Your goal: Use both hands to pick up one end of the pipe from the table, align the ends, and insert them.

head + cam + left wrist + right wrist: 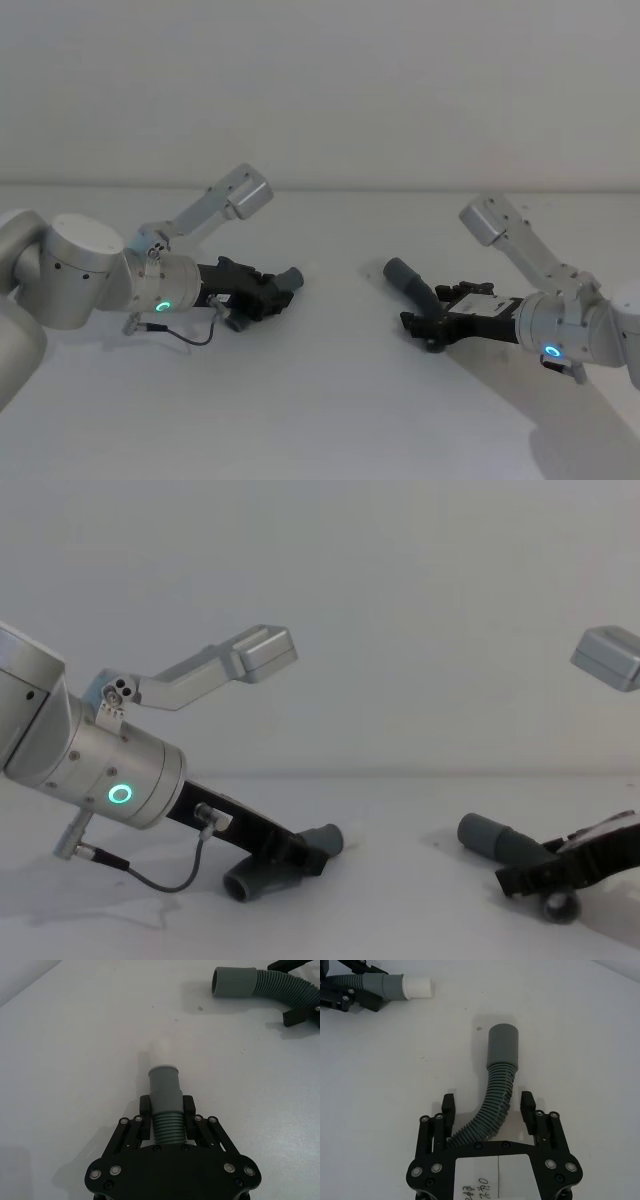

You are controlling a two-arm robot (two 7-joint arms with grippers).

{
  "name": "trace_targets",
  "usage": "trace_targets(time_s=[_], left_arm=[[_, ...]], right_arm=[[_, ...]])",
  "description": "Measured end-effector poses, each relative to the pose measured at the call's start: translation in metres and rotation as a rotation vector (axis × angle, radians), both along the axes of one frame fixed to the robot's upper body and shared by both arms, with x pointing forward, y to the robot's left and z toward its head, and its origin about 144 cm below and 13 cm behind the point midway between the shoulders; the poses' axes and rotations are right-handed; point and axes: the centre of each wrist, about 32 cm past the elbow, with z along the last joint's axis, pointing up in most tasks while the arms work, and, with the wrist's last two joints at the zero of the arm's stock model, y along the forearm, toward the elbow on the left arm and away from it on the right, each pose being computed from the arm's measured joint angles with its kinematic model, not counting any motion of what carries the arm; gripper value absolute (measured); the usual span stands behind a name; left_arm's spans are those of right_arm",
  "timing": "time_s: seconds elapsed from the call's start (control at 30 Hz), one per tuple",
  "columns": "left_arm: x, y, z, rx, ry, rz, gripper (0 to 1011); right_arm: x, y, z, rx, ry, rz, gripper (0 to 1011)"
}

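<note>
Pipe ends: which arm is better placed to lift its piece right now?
Left. The left gripper is shut on the spigot piece, ready to lift. The right gripper lies open around the socket piece, so it probably has to close first.

White spigot tip [161,1052] barely distinct from the white table [60,1085]

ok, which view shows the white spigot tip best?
Right wrist view: white spigot tip shows side-on, full outline. Left wrist view has it lengthwise, faint against the table. Head and chest views: too small to tell.
</note>
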Motion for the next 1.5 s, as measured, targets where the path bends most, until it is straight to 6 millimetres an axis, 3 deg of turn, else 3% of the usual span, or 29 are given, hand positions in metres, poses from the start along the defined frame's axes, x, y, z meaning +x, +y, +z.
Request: trace_targets(time_s=[0.57,1.13,1.5], left_arm=[[0.0,0.0,0.0,0.0,0.0,0.0,368],[0.0,-0.001,0.0,0.005,-0.01,-0.001,368],[-0.004,-0.003,0.008,0.047,-0.102,0.006,368]], right_arm=[[0.0,0.0,-0.001,-0.003,0.003,0.003,282],[-0.002,0.001,-0.001,0.003,-0.008,0.008,282],[-0.01,0.004,0.009,0.019,-0.119,0.024,282]])
